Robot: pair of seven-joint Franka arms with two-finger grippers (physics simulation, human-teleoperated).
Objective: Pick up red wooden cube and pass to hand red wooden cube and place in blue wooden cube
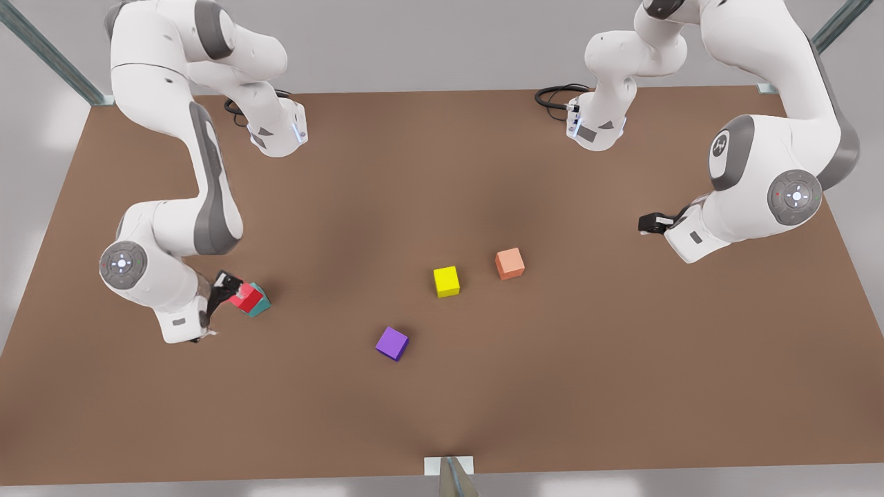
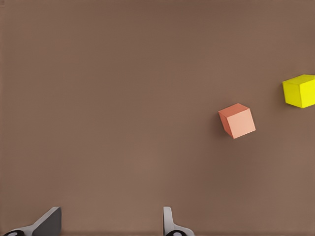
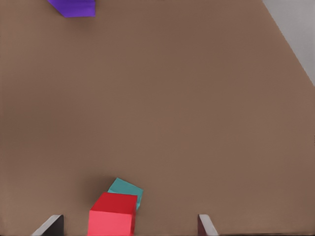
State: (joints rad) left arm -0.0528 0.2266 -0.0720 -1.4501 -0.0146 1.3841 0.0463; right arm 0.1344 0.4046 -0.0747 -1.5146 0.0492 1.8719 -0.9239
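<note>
Right gripper (image 1: 231, 293): seen at the front view's left, low over the worktop (image 1: 442, 414), right by the red wooden cube. In the right wrist view its jaws are spread wide, the red cube lying between the two fingertips (image 3: 51, 223) with a gap on either side; nothing is held.
Red wooden cube (image 1: 246, 297): sits on top of the blue wooden cube, askew to it. In the right wrist view it (image 3: 113, 215) covers most of the teal block.
Blue wooden cube (image 1: 261, 304): teal, resting on the worktop beneath the red cube, one corner and one side left showing; in the right wrist view a teal corner (image 3: 126, 189) is seen past the red cube.
Purple cube (image 1: 391, 343): alone on the worktop, well apart from the stacked pair, nearer the front edge.
Yellow cube (image 1: 447, 281): near the middle of the worktop, just beside the salmon cube.
Salmon cube (image 1: 510, 264): close to the yellow cube, on the side of the front view's right.
Left gripper (image 1: 652, 222): at the front view's right, raised over bare worktop, well apart from every cube; this arm waits. In the left wrist view its jaws are wide apart, both fingertips (image 2: 47, 222) showing, and hold nothing.
</note>
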